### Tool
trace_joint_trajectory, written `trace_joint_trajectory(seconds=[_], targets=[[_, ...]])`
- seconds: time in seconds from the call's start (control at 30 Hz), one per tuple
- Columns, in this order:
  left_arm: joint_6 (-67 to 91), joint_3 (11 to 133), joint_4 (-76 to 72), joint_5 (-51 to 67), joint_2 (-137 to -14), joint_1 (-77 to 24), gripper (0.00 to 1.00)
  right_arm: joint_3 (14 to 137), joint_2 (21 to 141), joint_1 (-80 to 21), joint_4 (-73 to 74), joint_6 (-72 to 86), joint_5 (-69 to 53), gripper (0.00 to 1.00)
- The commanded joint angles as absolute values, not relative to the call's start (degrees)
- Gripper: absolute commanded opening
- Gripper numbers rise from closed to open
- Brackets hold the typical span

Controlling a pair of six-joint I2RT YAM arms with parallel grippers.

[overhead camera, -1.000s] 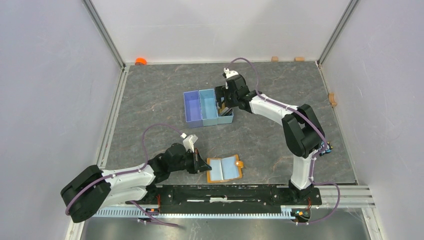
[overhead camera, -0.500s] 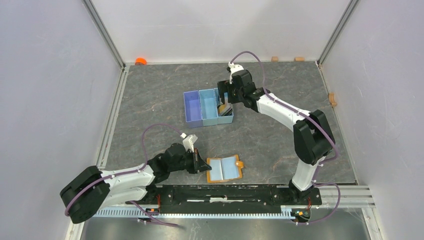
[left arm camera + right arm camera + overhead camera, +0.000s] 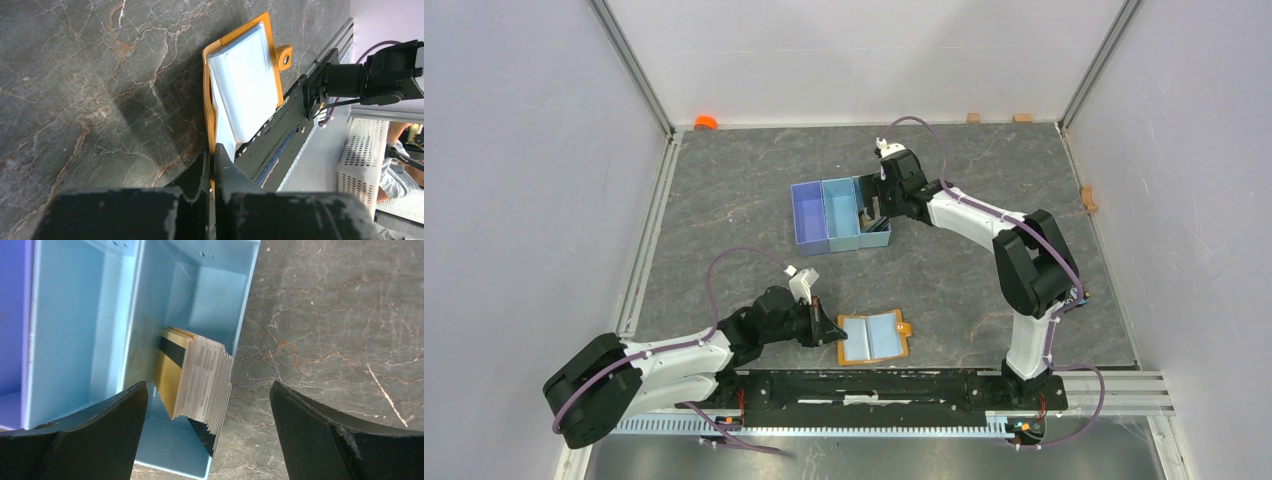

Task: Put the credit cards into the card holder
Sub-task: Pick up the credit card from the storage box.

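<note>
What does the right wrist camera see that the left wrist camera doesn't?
Only the right wrist view: a stack of credit cards leaning in the end compartment of a blue tray, with the right claw wide open over them. Only the left wrist view: the card holder lying open, with the left claw shut at its edge. Both: the grey marbled table.

A dark grey, marble-veined desk is enclosed by plain pale walls; aluminium posts are fitted at the far corners; an orange object and small wooden blocks are noted along the far edge; even lighting is observed.
</note>
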State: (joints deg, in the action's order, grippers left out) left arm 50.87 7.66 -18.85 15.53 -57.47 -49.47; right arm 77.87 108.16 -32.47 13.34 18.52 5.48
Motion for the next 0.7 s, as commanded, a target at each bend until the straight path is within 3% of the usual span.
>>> trace_joint_trajectory(seconds=[0.0, 0.67], targets=[[49.0, 7.7, -19.3, 15.7, -56.7, -49.1, 0.02, 79.8, 110.1, -32.1, 13.7, 18.0, 8.0, 0.95], [48.8, 7.8, -19.5, 16.0, -57.6, -49.1, 0.02, 78.9, 106.6, -30.7, 14.9, 17.5, 10.5, 0.88]])
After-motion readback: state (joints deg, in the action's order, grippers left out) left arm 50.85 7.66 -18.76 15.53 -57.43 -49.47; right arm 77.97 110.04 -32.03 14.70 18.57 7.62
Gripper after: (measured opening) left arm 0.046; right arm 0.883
